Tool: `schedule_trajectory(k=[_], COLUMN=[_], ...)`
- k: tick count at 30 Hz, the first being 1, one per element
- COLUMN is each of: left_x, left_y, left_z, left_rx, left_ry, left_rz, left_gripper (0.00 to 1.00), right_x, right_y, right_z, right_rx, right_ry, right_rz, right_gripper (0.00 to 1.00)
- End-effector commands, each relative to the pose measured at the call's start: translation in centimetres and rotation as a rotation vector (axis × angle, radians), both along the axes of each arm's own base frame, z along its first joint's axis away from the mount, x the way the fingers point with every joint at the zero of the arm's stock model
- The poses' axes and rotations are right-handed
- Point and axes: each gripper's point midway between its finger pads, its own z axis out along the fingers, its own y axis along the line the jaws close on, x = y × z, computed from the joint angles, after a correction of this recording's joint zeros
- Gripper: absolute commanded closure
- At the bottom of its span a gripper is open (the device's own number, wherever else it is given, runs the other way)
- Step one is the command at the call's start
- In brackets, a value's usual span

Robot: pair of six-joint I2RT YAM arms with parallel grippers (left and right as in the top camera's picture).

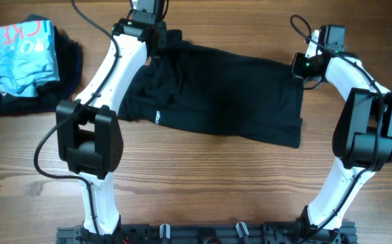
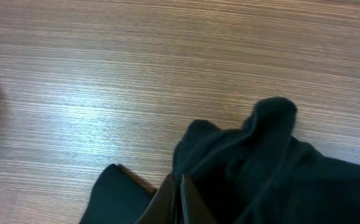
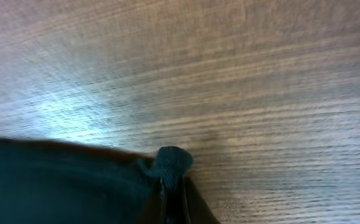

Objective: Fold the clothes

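- Left gripper point(image 2: 181, 204), closest of all in its own wrist camera, has both fingers pressed together, empty, above a bunched fold of the black T-shirt point(image 2: 261, 168).
- Right gripper point(image 3: 172, 200) is pinched just as tight. A small knob of the same black cloth sticks up just past its fingertips.
- By my count: two arms, two grippers, only the right one gripping cloth. One black T-shirt, one light-blue garment point(image 1: 18, 53) with red lettering, and one dark heap point(image 1: 70, 64) underneath it.
- From overhead, the shirt lies across the middle of the wooden table point(image 1: 203, 190), spread between the two grippers. The left one is empty above the rumpled far-left part, the right one has the right edge.
- Only the overhead view shows the small white lettering point(image 1: 159, 116) near the shirt's front edge. It alone also shows the blue garment on its heap at the far left, well apart from the shirt.
- Only the right wrist view shows a pinch of cloth, with bare wood grain beyond.
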Motion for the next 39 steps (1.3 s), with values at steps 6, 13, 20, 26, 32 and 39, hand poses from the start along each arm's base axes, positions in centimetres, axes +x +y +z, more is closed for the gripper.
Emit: schedule_trajectory(k=[6, 13, 20, 26, 32, 39], left_x=[-0.1, -2.0, -1.8, 0.2, 1.2, 2.0], left_y=[2.5, 2.9, 0.3, -2.3, -3.4, -3.6], left_z=[5.3, 5.0, 2.4, -0.4, -2.8, -5.6], left_rx=[-0.019, -0.005, -0.115, -0.154, -0.156, -0.111], left_ry=[-0.092, -0.020, 0.044, 0.040, 0.044, 0.056], left_rz=[0.060, 0.058, -0.025, -0.184, -0.265, -0.325], left_gripper=[0.96, 0.96, 0.94, 0.50, 0.32, 0.31], right_x=[1.3, -1.8, -2.4, -2.3, -2.2, -2.1], right_y=[0.3, 0.7, 1.1, 1.2, 1.2, 1.1], right_z=[7.9, 9.4, 9.1, 9.2, 9.2, 9.2], right_rx=[-0.002, 0.012, 0.031, 0.036, 0.035, 0.035], right_ry=[-0.046, 0.040, 0.067, 0.062, 0.058, 0.056], right_rz=[0.039, 0.040, 0.049, 0.051, 0.051, 0.050], right_gripper=[0.96, 0.96, 0.96, 0.96, 0.96, 0.96])
